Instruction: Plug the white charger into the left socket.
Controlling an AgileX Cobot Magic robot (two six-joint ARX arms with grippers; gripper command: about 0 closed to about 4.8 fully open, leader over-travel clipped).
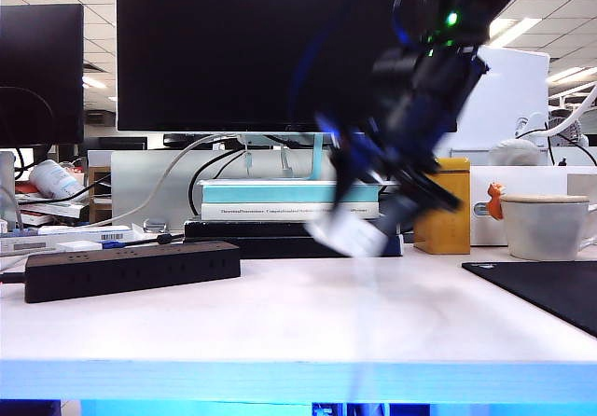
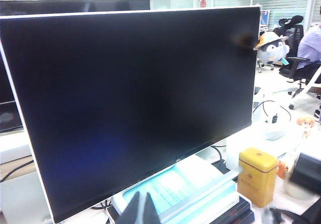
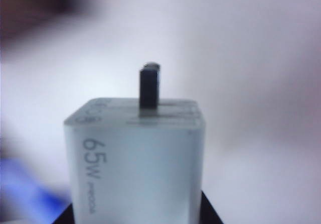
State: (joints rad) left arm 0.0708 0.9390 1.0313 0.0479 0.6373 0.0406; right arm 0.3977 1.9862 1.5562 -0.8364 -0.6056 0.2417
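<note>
Right pincer (image 1: 373, 234) grips white charger (image 3: 135, 158) above table middle | left pincer (image 2: 144, 209) shut, raised | we carry prongs-down to power strip's (image 1: 131, 269) left socket, left edge.

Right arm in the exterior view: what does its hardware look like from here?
The right arm is motion-blurred: black housings, blue cabling or trim along its side, and a lit green indicator light near the top. The right gripper is black. No markings are readable.

white charger (image 3: 135, 163) glossy plastic, dark metal prongs (image 3: 149, 88); power strip (image 1: 131, 269) matt black.
</note>
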